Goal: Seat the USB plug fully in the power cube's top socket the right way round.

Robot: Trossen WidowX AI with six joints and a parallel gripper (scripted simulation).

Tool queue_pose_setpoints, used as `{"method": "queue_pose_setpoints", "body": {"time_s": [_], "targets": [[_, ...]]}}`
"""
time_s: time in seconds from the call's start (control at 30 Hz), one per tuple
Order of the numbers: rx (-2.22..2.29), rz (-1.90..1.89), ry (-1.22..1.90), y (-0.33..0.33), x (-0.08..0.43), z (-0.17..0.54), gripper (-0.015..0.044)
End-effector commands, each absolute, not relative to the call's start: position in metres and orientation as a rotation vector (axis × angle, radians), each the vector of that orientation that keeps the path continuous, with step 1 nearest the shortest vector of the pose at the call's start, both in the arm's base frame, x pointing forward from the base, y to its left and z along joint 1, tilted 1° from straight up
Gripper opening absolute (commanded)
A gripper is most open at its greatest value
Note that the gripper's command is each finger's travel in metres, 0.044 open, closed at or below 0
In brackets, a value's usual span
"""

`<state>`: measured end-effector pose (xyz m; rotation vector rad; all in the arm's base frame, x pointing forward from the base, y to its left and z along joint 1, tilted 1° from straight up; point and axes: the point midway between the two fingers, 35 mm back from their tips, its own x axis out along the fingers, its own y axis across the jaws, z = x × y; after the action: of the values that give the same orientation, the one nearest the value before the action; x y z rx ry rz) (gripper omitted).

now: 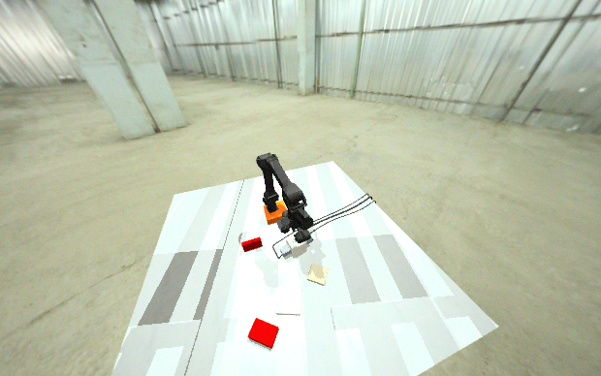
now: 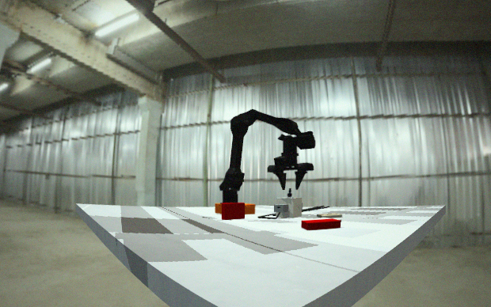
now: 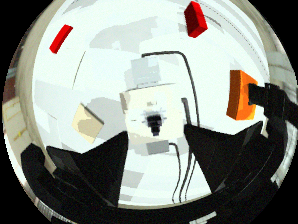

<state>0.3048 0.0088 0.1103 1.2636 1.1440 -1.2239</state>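
The pale power cube (image 2: 294, 207) (image 3: 137, 105) stands on the table. The black USB plug (image 2: 290, 193) (image 3: 154, 124) stands upright out of its top; how deep it sits and which way round it is cannot be told. My gripper (image 2: 291, 189) (image 3: 156, 132) is open and points down, its fingertips just above the plug, one to each side, not touching it. In the top view the arm hides the plug and part of the cube.
Grey plug blocks (image 2: 281, 210) (image 3: 145, 71) (image 3: 158, 147) sit at two cube sides, with black cables (image 1: 339, 211) (image 3: 192, 90) trailing. Red blocks (image 1: 252, 244) (image 1: 264, 333) (image 2: 233, 210) (image 2: 321, 225), an orange block (image 1: 274, 213) (image 3: 242, 95), a beige tile (image 1: 318, 274) (image 3: 87, 123) and a white tile (image 1: 289, 302) lie around.
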Motion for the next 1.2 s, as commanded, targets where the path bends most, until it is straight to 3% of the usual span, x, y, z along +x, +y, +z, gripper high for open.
{"method": "queue_pose_setpoints", "body": {"time_s": [0.0, 0.23, 1.17], "targets": [[1.264, -1.223, 1.143, 0.0088, 0.3051, 0.1107, 0.0177], [1.264, -1.223, 1.143, 0.0088, 0.3051, 0.1107, 0.0], [1.264, -1.223, 1.143, 0.0089, 0.3047, 0.1167, 0.0]]}}
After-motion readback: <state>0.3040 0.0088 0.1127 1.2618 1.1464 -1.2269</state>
